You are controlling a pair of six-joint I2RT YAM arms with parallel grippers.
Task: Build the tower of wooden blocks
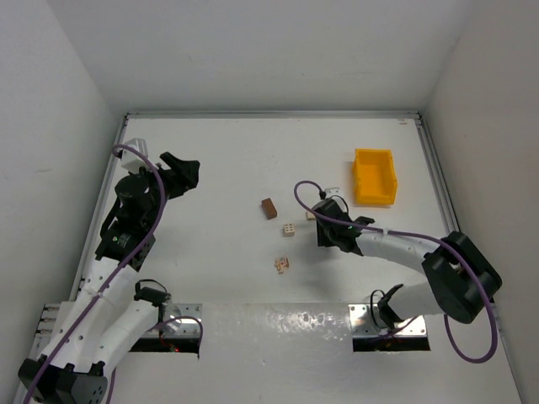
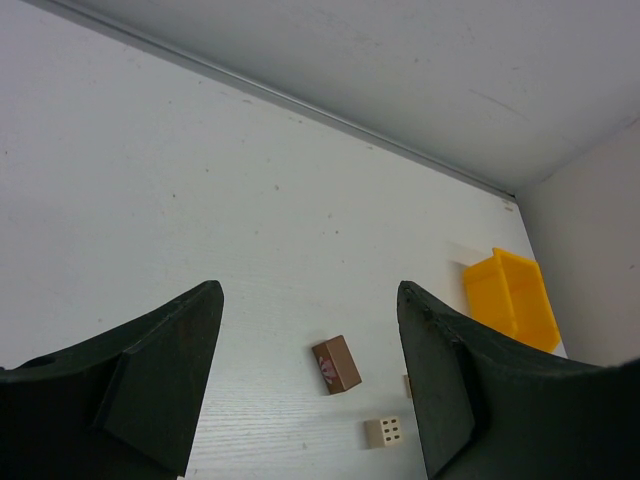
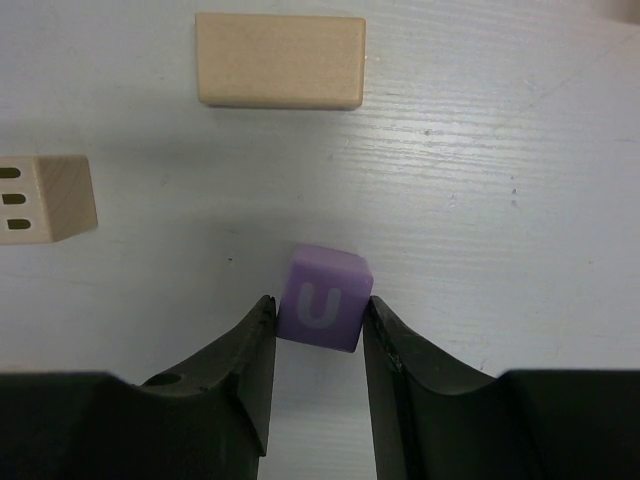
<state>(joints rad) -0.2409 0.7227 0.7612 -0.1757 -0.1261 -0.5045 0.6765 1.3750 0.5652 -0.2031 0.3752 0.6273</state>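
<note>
The wooden blocks lie loose and unstacked near the middle of the white desk (image 1: 227, 151), each flat on the surface by itself. The right gripper (image 3: 318, 303) is down at the desk, its jaws pressed against the two opposite sides of a purple cube (image 3: 330, 268) that bears a pale letter U on the face turned to the wrist camera; the cube sits on the desk, pinched between them. Just beyond it in that view lies a plain pale oblong block (image 3: 280, 60), and off to one side a pale cube with dark dots (image 1: 289, 230). From above, a dark reddish-brown block (image 1: 269, 208) rests a little farther from the arms than the dotted cube, near it but not touching, while a pale block with pink marks (image 1: 282, 265) lies apart, nearer the arm bases. The purple cube itself is hidden under the right arm in the overhead view. The left gripper (image 2: 310, 295) hangs above the left side of the desk, well apart from every block, its jaws spread wide with nothing between them. A yellow bin (image 1: 375, 177) stands toward the far right of the desk, beyond the right gripper and clear of the blocks.
</note>
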